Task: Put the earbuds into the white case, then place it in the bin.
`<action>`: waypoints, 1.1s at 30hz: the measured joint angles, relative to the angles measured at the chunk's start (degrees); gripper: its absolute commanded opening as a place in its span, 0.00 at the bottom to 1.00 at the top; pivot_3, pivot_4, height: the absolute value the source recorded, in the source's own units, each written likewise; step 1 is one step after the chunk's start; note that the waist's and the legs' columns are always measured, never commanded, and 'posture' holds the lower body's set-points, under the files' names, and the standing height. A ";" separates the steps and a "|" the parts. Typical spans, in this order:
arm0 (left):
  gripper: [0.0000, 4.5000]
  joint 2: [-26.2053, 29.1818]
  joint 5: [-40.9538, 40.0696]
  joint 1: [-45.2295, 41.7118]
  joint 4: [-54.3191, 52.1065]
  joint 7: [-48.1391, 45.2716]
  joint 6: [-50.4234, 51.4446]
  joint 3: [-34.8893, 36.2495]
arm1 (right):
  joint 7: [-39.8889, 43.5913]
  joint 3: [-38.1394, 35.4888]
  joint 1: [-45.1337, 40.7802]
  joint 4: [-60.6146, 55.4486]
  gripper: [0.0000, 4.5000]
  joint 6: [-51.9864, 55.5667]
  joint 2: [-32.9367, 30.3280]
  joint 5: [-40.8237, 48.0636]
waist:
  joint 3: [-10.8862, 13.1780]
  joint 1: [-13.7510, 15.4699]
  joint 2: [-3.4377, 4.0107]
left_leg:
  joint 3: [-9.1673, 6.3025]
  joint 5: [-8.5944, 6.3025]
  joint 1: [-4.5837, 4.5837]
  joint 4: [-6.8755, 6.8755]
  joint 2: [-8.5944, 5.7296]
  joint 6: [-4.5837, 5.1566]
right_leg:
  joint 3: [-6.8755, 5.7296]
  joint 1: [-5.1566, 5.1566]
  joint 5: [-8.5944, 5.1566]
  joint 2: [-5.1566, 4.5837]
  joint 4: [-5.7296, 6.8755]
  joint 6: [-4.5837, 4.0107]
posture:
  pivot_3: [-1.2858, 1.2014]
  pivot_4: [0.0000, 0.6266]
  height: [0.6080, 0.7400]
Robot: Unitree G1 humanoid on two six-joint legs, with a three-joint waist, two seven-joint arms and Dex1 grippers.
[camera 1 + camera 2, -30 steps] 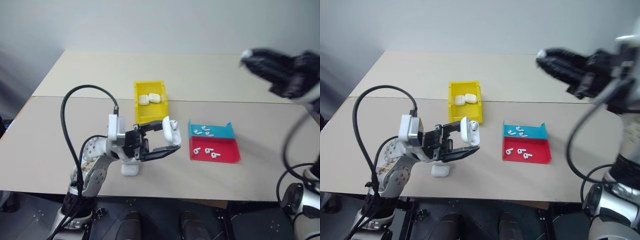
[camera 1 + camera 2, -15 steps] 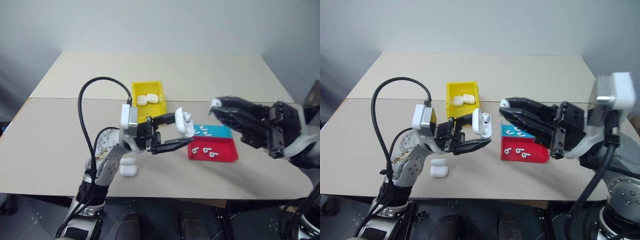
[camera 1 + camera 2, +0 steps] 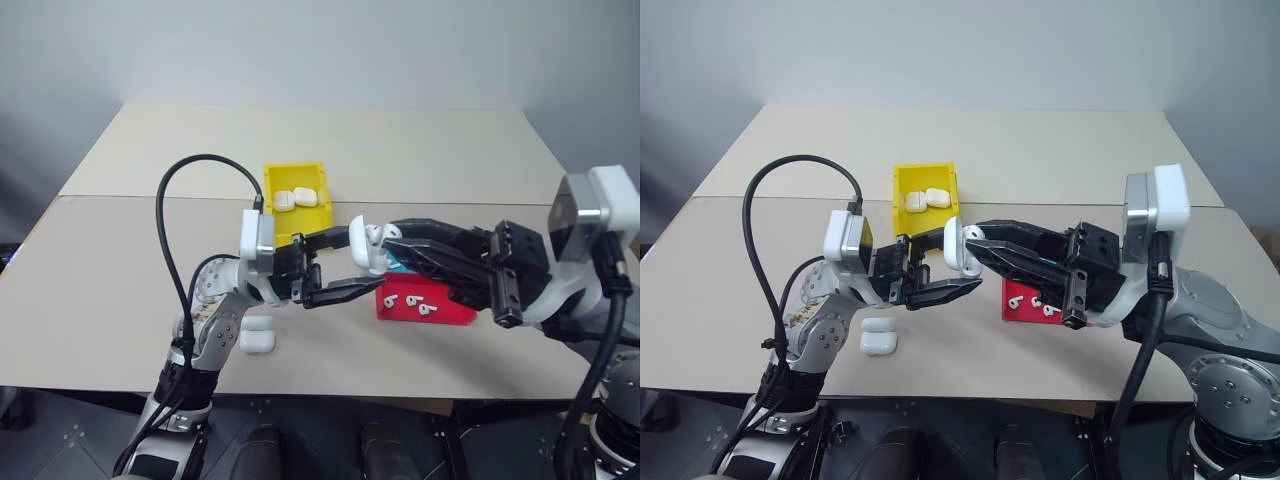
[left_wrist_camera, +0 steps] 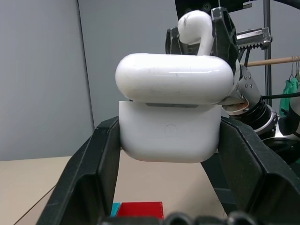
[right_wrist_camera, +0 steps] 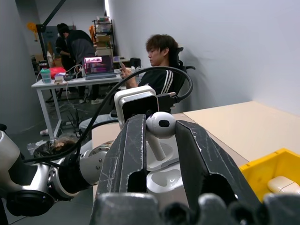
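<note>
Left to right. Spare cases: 2 lie on the table at 7 o'clock of the left gripper. The left gripper's jaws clamp the body of the white case, held in the air with its lid hinged open, at 5 o'clock of the bin. The bin holds 2 finished cases. The right gripper meets the case from 3 o'clock; its jaws are narrow, pinching 1 earbud stem-down just above the open wells.

To do this step well, you should keep the left hand steady and the case mouth facing the earbud. Line the stem up with its socket before lowering, descend slowly, and release only once the earbud seats, or it may tip out over the table.

Tray: teal half at 12 o'clock, red half at 6 o'clock, partly hidden by the right arm. You can count 3 loose earbuds on the visible red part; others may be covered.
</note>
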 measured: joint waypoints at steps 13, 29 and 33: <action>0.62 -1.14 0.56 0.00 0.02 0.41 -0.80 0.00 | 1.11 1.64 3.08 0.25 0.25 -1.84 -1.60 -2.92 | 0.00 -0.02 0.00 | 0.00 0.00 -0.01 0.00 0.00 0.00 | 0.00 0.00 0.00 0.00 -0.03 0.00 | 0.52 0.24 1.00; 0.62 -1.44 1.71 0.01 0.47 -0.06 -1.15 0.08 | 2.14 3.91 4.72 0.23 0.25 -3.24 -2.94 -5.48 | 0.00 0.02 -0.01 | 0.00 0.00 -0.01 0.00 0.00 0.00 | 0.00 0.00 0.00 0.00 -0.04 0.00 | 0.52 0.24 1.00; 0.62 -1.51 1.71 0.01 0.47 -0.06 -1.15 0.08 | 2.66 3.98 5.14 0.14 0.34 -4.42 -2.93 -6.32 | 0.00 0.03 -0.01 | 0.00 0.00 -0.02 0.00 0.00 0.00 | 0.00 0.00 0.00 0.00 -0.04 0.00 | 0.52 0.24 1.00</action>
